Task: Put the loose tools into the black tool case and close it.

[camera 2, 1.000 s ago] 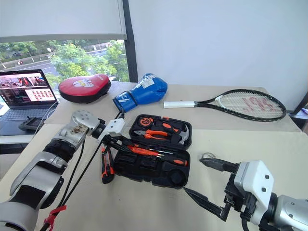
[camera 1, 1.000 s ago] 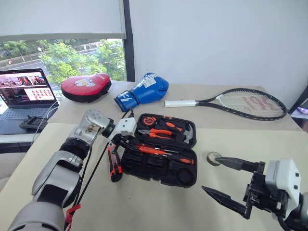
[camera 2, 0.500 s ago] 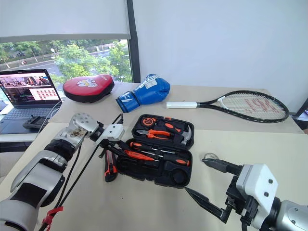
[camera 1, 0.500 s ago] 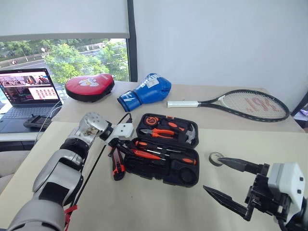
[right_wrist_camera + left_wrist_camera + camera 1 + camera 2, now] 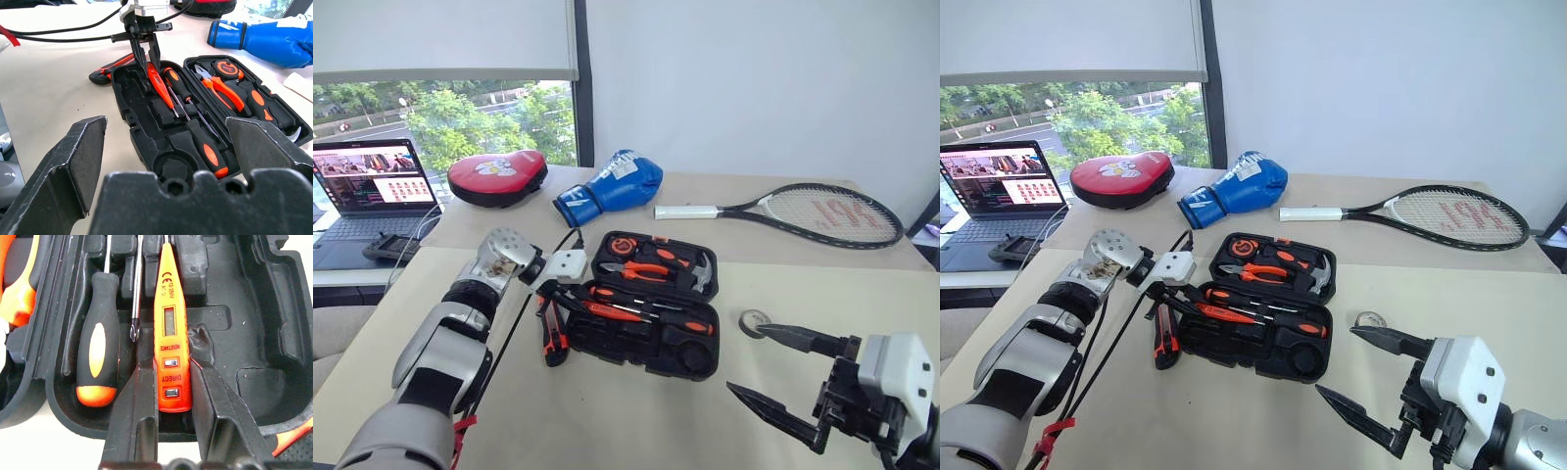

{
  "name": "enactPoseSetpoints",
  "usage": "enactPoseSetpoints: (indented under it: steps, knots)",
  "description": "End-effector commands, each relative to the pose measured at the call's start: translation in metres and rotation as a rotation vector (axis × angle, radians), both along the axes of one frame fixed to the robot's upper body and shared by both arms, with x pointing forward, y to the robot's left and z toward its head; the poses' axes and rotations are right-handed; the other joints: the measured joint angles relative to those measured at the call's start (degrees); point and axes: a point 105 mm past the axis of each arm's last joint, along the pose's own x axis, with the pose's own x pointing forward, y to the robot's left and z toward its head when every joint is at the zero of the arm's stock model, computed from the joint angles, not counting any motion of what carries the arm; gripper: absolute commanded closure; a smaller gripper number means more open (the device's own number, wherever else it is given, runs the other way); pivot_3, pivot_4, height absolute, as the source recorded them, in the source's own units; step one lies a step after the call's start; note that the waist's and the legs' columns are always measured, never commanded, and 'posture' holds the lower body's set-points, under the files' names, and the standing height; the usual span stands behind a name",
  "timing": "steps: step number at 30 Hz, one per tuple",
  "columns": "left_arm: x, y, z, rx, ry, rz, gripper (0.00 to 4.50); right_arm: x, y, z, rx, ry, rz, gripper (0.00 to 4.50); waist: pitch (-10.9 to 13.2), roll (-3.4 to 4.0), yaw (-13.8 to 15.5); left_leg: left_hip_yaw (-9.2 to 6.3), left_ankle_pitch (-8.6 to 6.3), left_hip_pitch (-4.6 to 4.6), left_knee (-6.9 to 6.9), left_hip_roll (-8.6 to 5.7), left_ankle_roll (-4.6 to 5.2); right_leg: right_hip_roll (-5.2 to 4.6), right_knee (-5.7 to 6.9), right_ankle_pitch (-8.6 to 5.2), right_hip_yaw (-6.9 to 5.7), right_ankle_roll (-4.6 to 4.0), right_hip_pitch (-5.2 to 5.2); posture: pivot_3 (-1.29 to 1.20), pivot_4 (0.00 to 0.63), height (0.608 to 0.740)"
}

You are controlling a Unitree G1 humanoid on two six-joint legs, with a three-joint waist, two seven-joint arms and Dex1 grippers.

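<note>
While my left gripper pinches the small orange voltage tester over its slot in the black tool case, shaft running toward three to four o'clock from the fingers, my right gripper hangs wide open and empty at the case's four o'clock.

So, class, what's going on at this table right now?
A humanoid robot is packing a tool kit. Its left end effector is shut on the small orange voltage tester, setting it into a slot of the open black tool case. The right end effector hangs open near the small black tape roll, which lies on the table. The orange-black utility knife lies beside the case.
</note>
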Motion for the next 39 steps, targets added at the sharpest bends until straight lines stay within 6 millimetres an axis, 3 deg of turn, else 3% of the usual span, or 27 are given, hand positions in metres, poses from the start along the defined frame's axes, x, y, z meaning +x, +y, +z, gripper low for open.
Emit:
enactPoseSetpoints:
  steps: [1,22,23,24,27,31,35,39]
  knots:
    - [0.000,-0.002,-0.002,0.007,-0.007,-0.011,4.02,-0.004,0.002,0.008,0.000,-0.043,0.017,0.00,0.0,0.00,0.0,0.00,0.00,0.00,0.00,0.00,0.00,0.00,0.00,0.00,0.00,0.00,0.00,0.00,0.150,0.740]
    - [-0.001,-0.009,-0.005,-0.003,0.020,-0.018,4.02,-0.005,0.000,0.006,-0.008,-0.043,-0.001,0.00,0.0,0.00,0.2,-0.02,-0.03,0.01,0.20,-0.01,0.05,-0.01,0.03,0.03,0.00,0.04,0.07,0.00,0.150,0.740]
    - [-0.001,-0.009,-0.003,-0.008,0.024,-0.013,3.02,-0.005,0.000,0.006,-0.008,-0.043,-0.001,0.00,0.0,0.00,0.2,-0.02,-0.04,0.01,0.21,-0.01,0.06,-0.01,0.03,0.03,0.00,0.04,0.08,0.00,0.150,0.740]
    - [-0.001,-0.009,-0.001,-0.016,0.021,-0.009,2.84,-0.006,0.000,0.006,-0.008,-0.043,-0.001,0.00,0.0,0.00,0.1,-0.02,-0.04,0.01,0.21,-0.01,0.06,-0.01,0.03,0.03,0.00,0.04,0.08,0.00,0.150,0.740]
    - [0.002,-0.010,0.017,-0.103,0.027,0.027,1.74,-0.007,-0.001,0.006,-0.008,-0.042,-0.004,0.00,0.0,0.00,0.0,-0.02,-0.04,-0.01,0.22,-0.01,0.07,0.00,0.03,0.03,0.00,0.05,0.06,0.00,0.150,0.740]
    - [0.000,-0.006,0.050,-0.258,0.098,0.101,1.74,-0.007,-0.002,0.006,-0.009,-0.042,-0.011,0.00,0.0,0.00,-0.3,-0.03,-0.02,-0.08,0.22,0.02,0.03,0.01,0.06,0.03,0.01,0.05,-0.02,0.00,0.150,0.740]
    - [0.003,0.002,0.069,-0.471,0.243,0.277,2.89,-0.005,-0.001,0.006,-0.002,-0.050,-0.015,0.00,0.0,0.01,-0.4,-0.03,0.00,-0.02,0.21,0.04,-0.01,0.05,0.09,0.02,0.05,0.07,-0.02,0.00,0.150,0.740]
    - [-0.005,-0.008,0.065,-0.571,0.279,0.356,4.26,-0.004,0.000,0.006,-0.002,-0.051,-0.013,0.00,0.0,0.02,-0.4,-0.04,0.06,0.04,0.22,0.04,-0.10,0.03,0.11,0.00,0.11,0.10,0.04,0.00,0.150,0.740]
